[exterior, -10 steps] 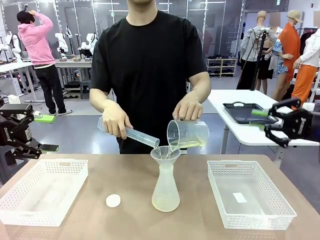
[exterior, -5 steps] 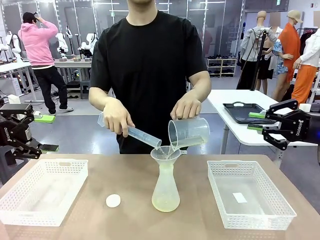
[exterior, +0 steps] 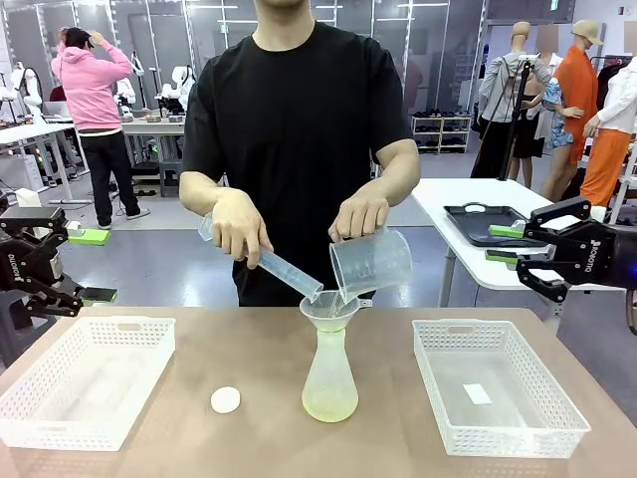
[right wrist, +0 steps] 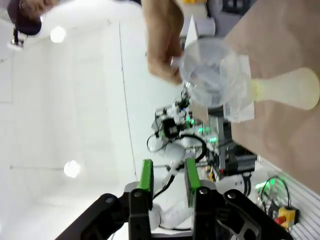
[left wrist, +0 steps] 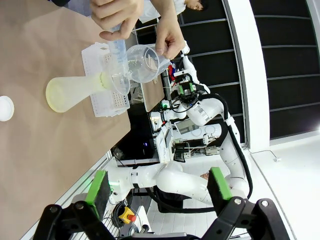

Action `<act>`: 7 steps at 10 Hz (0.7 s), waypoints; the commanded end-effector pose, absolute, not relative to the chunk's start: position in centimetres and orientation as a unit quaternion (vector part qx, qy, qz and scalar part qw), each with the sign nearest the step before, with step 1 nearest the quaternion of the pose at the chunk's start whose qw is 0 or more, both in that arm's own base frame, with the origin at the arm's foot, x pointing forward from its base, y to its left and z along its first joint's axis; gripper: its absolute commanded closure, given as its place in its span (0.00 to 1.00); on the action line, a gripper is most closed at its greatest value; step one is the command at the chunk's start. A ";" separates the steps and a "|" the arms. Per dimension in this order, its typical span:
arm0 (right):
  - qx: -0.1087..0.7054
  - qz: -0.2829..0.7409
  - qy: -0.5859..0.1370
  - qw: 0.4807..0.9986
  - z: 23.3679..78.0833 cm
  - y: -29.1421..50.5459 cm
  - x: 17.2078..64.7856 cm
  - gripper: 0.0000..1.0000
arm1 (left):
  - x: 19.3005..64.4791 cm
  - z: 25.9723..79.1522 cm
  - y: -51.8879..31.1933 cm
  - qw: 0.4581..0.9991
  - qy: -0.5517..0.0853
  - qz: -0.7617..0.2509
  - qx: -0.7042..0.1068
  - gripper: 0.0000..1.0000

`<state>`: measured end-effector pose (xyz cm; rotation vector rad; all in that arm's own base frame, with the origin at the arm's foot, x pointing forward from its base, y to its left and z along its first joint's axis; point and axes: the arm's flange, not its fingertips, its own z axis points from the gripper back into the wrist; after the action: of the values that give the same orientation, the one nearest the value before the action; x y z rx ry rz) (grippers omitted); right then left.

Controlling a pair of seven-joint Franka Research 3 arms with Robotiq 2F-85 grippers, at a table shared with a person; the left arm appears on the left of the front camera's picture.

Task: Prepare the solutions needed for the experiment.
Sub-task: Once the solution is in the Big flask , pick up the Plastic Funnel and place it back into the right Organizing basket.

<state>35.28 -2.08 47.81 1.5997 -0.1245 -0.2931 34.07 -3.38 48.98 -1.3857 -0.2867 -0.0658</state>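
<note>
Two baskets (exterior: 85, 383), solutions (exterior: 329, 406), brown table (exterior: 249, 358), grey floor (exterior: 159, 264)

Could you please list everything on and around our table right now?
table: one, brown, foreground.
left basket: one, white, table's left.
right basket: one, white, table's right.
flask: one, translucent white, table centre.
funnel: one, clear, in the flask's mouth.
solution: little, pale yellow, flask bottom.
disc: one, white, table, left of flask.
cylinder: one, clear, tilted over the funnel.
beaker: one, clear, tilted over the funnel.
person's right hand: one, holds the cylinder.
person's left hand: one, holds the beaker.
left end effector: one, black, green pads, off table's left edge, open.
right end effector: one, black, green pads, beyond table's right, narrowly open, empty.
</note>
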 end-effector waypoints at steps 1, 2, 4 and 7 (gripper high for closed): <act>0.723 -0.071 -0.025 0.687 47.9 -2.1 35.0 0.48 | 34.1 49.3 -3.5 0.751 -0.133 -0.031 -0.646 0.00; 0.722 -0.061 -0.022 0.688 47.9 -1.8 34.8 0.31 | 34.1 49.3 -3.5 0.751 -0.133 -0.031 -0.646 0.00; 0.721 -0.055 -0.027 0.691 47.8 -1.4 34.7 0.12 | 34.1 49.3 -3.5 0.751 -0.133 -0.031 -0.646 0.00; 0.725 -0.068 -0.019 0.685 48.0 -0.8 34.2 0.27 | 34.1 49.3 -3.5 0.751 -0.133 -0.031 -0.646 0.00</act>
<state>34.19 -0.79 47.81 1.6210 -0.0524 -0.1404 34.07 -3.38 48.98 -1.3857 -0.2867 -0.0658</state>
